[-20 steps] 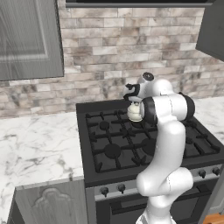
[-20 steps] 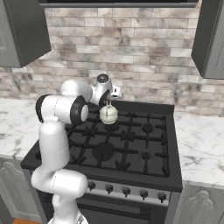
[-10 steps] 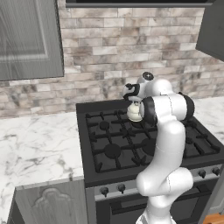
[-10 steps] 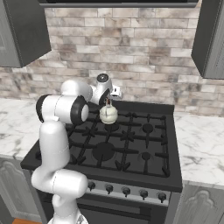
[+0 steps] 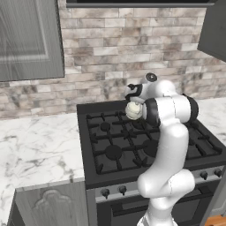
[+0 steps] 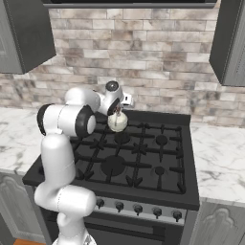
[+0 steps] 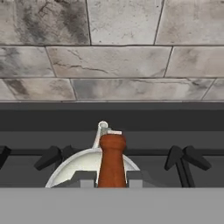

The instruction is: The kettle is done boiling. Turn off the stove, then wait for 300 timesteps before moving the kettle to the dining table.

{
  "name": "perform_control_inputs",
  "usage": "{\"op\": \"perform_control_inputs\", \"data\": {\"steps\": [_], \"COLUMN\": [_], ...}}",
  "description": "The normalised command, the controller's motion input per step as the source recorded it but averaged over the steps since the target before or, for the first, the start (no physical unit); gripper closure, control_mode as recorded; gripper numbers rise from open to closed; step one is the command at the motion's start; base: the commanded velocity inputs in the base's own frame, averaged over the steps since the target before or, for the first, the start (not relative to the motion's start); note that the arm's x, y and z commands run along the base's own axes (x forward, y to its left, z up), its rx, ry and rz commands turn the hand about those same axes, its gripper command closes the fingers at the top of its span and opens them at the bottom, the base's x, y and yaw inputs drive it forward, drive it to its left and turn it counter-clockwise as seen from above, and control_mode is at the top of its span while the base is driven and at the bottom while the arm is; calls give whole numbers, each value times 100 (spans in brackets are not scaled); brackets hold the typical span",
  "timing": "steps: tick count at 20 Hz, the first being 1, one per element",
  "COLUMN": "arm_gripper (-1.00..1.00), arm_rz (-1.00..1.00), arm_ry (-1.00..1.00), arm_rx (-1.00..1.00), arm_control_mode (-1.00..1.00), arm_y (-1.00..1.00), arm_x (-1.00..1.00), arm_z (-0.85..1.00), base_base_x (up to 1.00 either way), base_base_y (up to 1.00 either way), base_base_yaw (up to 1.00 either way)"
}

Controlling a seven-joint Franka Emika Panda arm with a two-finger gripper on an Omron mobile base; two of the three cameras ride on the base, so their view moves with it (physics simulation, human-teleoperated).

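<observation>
The small cream-white kettle point(image 5: 133, 110) point(image 6: 117, 122) point(image 7: 83, 168) is at the back of the black stove point(image 5: 110, 152) point(image 6: 143, 165), over a rear burner. My gripper point(image 5: 134, 98) point(image 6: 117, 110) point(image 7: 110, 177) reaches down onto it from above and is shut on the red-orange grip of the kettle's handle point(image 7: 111, 155). In the hand view the grip stands upright between my two fingertips point(image 7: 83, 178), with the round kettle body below it. The dining table is out of view.
Small dark knobs point(image 5: 105, 192) point(image 6: 138, 208) line the stove's steel front panel. White marble counters point(image 5: 35, 145) point(image 6: 217, 158) flank the stove. A stone brick wall point(image 7: 113, 52) rises just behind the kettle, and grey cabinets point(image 5: 26, 39) hang above.
My fingers have closed on the kettle's handle over the last second. The arm has shifted slightly and the kettle has risen a little.
</observation>
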Motion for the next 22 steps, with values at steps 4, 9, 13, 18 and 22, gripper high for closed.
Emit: {"op": "perform_control_inputs", "data": {"steps": [4,9,13,18,22], "arm_gripper": [100,100,100,100,100], "arm_rz": [0,0,0,0,-2], "arm_ry": [-9,-5,0,0,3], "arm_rx": [0,0,0,0,0], "arm_control_mode": [-100,-100,-100,-100,-100], "arm_y": [-14,-14,-18,-19,-17], "arm_x": [-28,-24,-28,-25,-28], "arm_z": [26,33,36,41,31], "base_base_x": [0,0,0,0,0], "base_base_y": [0,0,0,0,0], "base_base_yaw": [0,0,0,0,0]}}
